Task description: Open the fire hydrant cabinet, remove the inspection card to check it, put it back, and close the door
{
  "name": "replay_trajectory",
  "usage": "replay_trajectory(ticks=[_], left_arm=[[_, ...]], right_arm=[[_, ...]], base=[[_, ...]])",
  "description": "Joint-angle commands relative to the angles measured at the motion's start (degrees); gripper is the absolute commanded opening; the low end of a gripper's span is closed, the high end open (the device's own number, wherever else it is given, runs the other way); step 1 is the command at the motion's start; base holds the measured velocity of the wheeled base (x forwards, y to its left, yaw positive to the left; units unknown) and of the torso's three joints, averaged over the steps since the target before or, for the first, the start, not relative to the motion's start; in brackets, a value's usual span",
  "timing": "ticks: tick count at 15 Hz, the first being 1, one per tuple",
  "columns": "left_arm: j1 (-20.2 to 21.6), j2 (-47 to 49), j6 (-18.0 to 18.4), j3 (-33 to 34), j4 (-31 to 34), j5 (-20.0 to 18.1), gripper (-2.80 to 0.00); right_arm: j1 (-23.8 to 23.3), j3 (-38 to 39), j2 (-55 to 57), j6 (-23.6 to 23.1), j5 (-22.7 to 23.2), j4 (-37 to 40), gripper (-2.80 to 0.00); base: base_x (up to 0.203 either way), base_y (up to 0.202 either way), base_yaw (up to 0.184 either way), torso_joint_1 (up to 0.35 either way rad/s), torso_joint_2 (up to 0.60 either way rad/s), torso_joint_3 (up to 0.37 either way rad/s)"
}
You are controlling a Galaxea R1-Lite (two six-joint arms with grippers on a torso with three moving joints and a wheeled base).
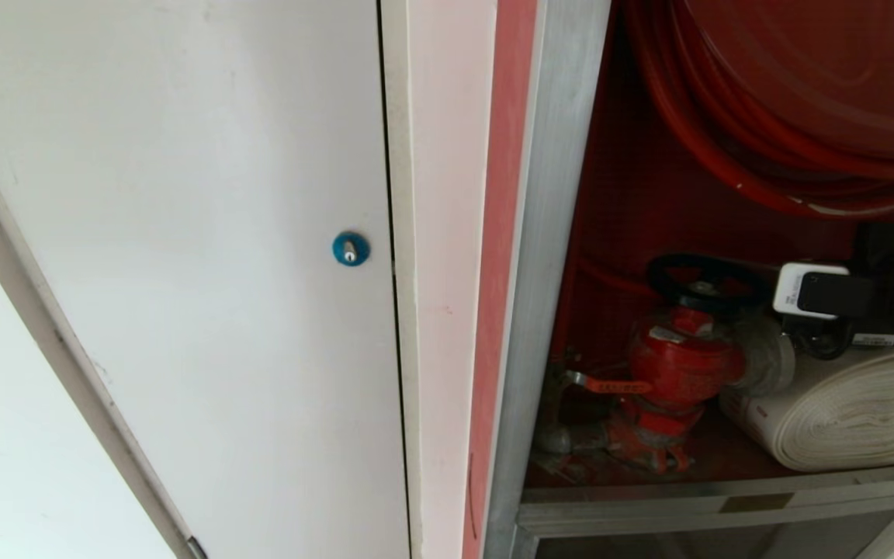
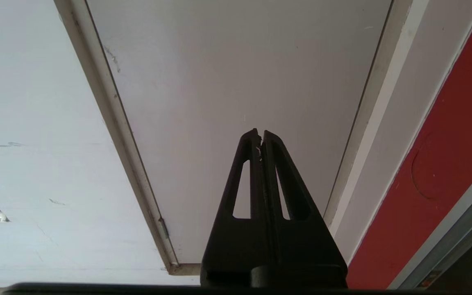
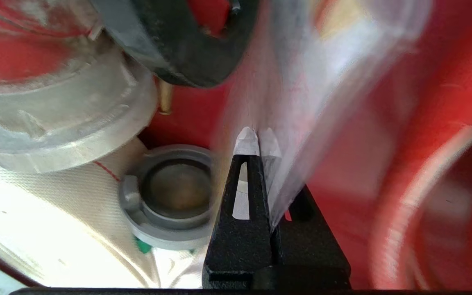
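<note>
So the fire hydrant cabinet (image 1: 563, 233) is already open, and inside it the right gripper (image 3: 257, 141) is clenched on the inspection card (image 3: 322, 102) by the hose coupling (image 3: 170, 196). Checking, returning, closing still left. Left gripper (image 2: 259, 135) is clenched empty near the white door (image 1: 183, 233).

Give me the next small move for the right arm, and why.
Probably draw the inspection card straight back out of the fire hydrant cabinet. The right gripper is shut on the sleeve's edge, deep inside beside the rolled hose and its coupling. The left gripper is parked, shut.
</note>
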Motion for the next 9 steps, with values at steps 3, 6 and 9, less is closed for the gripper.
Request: replay_trajectory(ticks=[3, 6, 9], left_arm=[[0.01, 0.07, -0.01, 0.62, -0.03, 0.0, -2.8], [0.01, 0.07, -0.01, 0.62, -0.03, 0.0, -2.8], [0.01, 0.07, -0.01, 0.62, -0.03, 0.0, -2.8]], right_arm=[[2.3, 0.43, -3.71, -0.54, -0.2, -0.11, -2.8], [4.99, 1.2, -5.25, -0.54, -1.52, -0.09, -2.8], [9.67, 1.5, -5.62, -0.54, -5.52, -0.09, -2.8]], base=[[0.0, 0.0, 0.0, 0.0, 0.0, 0.0], [0.0, 0.0, 0.0, 0.0, 0.0, 0.0], [0.0, 0.0, 0.0, 0.0, 0.0, 0.0]])
